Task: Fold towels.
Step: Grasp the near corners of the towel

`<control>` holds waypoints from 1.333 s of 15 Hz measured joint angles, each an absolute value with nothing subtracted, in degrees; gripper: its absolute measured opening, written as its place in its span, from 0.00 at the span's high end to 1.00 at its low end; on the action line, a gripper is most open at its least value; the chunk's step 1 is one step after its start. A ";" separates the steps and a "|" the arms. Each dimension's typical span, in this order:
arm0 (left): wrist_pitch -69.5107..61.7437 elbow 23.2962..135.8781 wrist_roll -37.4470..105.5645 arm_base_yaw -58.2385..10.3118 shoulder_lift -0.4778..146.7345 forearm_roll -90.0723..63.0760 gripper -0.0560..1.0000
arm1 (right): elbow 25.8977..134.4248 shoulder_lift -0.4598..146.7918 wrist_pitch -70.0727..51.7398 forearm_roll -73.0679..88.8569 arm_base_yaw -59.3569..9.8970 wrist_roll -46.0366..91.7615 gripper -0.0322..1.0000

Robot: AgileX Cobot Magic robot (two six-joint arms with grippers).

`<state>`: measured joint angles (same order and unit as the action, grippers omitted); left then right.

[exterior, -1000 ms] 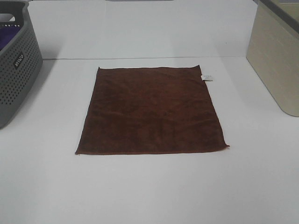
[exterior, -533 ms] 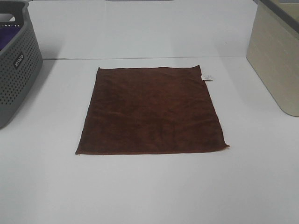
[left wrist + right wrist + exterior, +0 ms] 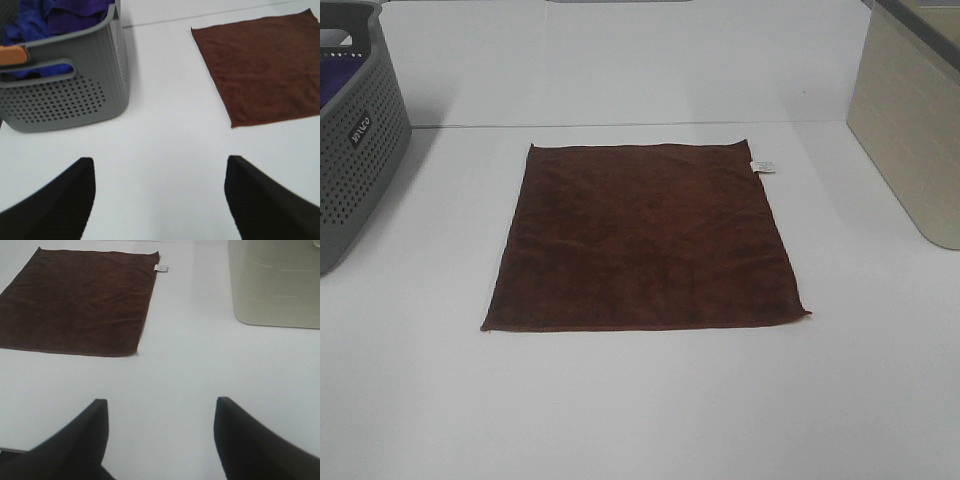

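The dark brown towel (image 3: pixel 642 238) lies spread flat in the middle of the white table, with its small white tag (image 3: pixel 763 166) at the far right corner. It also shows in the left wrist view (image 3: pixel 262 70) and the right wrist view (image 3: pixel 80 301). Neither gripper appears in the exterior high view. My left gripper (image 3: pixel 157 187) is open and empty, over bare table well short of the towel's near left corner. My right gripper (image 3: pixel 160 427) is open and empty, over bare table short of the towel's near right corner.
A grey perforated basket (image 3: pixel 350 140) with purple and blue cloths (image 3: pixel 55 15) stands at the left edge. A beige bin (image 3: pixel 910 130) stands at the right edge, also seen in the right wrist view (image 3: pixel 275 282). White table (image 3: pixel 640 400) surrounds the towel.
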<state>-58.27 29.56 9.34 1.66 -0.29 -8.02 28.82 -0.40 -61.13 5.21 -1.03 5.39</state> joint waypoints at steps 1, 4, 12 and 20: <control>-56.44 29.74 9.34 1.66 -0.29 -8.02 0.29 | 28.82 -0.40 -61.13 5.21 -1.03 5.39 0.39; -41.88 29.97 9.34 1.66 2.46 -8.14 0.29 | 28.82 -0.40 -61.13 5.10 -1.03 5.39 0.39; -20.91 28.76 9.34 1.66 37.13 -19.08 0.29 | 29.97 21.77 -23.89 4.70 -1.03 5.39 0.39; -25.90 37.07 13.01 -5.96 75.80 -35.52 0.29 | 42.57 65.49 -29.16 15.58 -1.03 7.51 0.39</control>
